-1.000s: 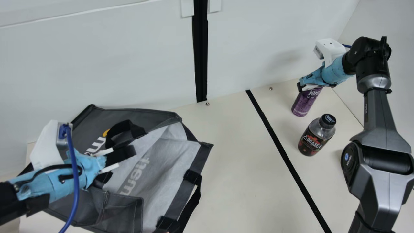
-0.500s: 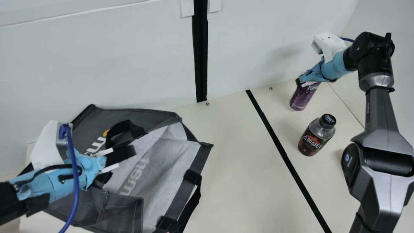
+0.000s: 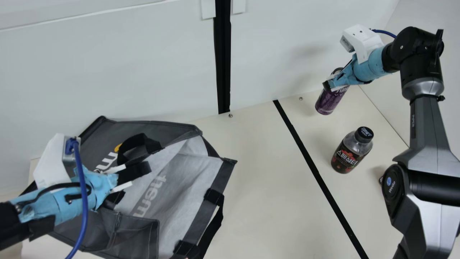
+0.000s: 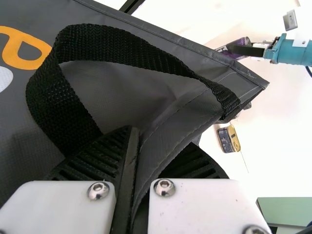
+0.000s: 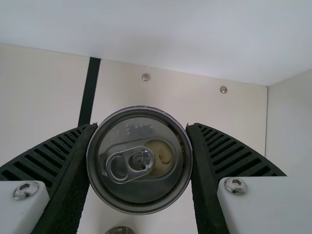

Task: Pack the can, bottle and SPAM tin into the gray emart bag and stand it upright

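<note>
At the main view's left, my left gripper [image 3: 124, 178] is shut on the edge of the gray bag [image 3: 201, 212], which lies slanted with its pale lining showing. The left wrist view has the bag's fabric [image 4: 161, 131] pinched between the ribbed fingers of my left gripper [image 4: 134, 180]. At the back right, my right gripper [image 3: 332, 84] holds the purple can [image 3: 329, 101]; in the right wrist view the can's lid [image 5: 140, 161] sits between both fingers of my right gripper [image 5: 141, 158]. The dark bottle [image 3: 349, 153] stands nearer the front. A SPAM tin [image 4: 228, 138] appears in the left wrist view.
A white wall [image 3: 125, 72] rises behind the cream table [image 3: 258, 172]. Black tape [image 3: 312, 165] crosses the table between the bag and the bottle. The right arm's links [image 3: 427, 126] stand just right of the bottle.
My right gripper has risen and shifted a little left in the main view, carrying the can up with it. The left arm, bag and bottle have stayed put.
</note>
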You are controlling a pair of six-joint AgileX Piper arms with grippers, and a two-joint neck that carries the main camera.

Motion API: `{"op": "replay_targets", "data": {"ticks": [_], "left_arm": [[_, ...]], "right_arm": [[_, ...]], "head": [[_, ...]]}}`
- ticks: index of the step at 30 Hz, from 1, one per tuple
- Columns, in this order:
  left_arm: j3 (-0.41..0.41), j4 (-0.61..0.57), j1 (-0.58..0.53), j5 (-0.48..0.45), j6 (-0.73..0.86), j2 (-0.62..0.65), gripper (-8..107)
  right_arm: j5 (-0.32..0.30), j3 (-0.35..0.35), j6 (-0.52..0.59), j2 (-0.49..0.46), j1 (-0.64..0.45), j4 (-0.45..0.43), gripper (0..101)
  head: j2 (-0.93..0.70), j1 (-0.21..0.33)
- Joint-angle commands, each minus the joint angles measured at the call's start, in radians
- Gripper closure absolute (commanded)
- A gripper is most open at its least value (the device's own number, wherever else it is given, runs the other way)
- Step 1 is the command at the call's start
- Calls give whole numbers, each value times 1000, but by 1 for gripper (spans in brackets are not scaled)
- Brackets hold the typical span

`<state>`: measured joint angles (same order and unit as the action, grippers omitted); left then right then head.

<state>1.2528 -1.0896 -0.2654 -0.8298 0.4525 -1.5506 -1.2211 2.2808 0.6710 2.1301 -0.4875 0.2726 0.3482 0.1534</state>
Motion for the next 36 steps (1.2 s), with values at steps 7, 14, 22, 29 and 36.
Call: {"op": "replay_targets", "data": {"ticks": [7,14,22,29,36], "left_arm": [[0,0,0,0,0,0,107],[0,0,0,0,0,0,107],[0,0,0,0,0,0,107],[0,0,0,0,0,0,107],[0,0,0,0,0,0,107]], "right_arm": [[1,-81,42,-83,23,-1,101],[1,-165,79,-162,42,-12,101],[1,-270,124,-261,67,-21,101],[1,-358,155,-347,90,-25,101],[1,-445,183,-430,109,-23,101]], "head": [[1,21],[1,21],[1,21],[1,21],[1,21]]}}
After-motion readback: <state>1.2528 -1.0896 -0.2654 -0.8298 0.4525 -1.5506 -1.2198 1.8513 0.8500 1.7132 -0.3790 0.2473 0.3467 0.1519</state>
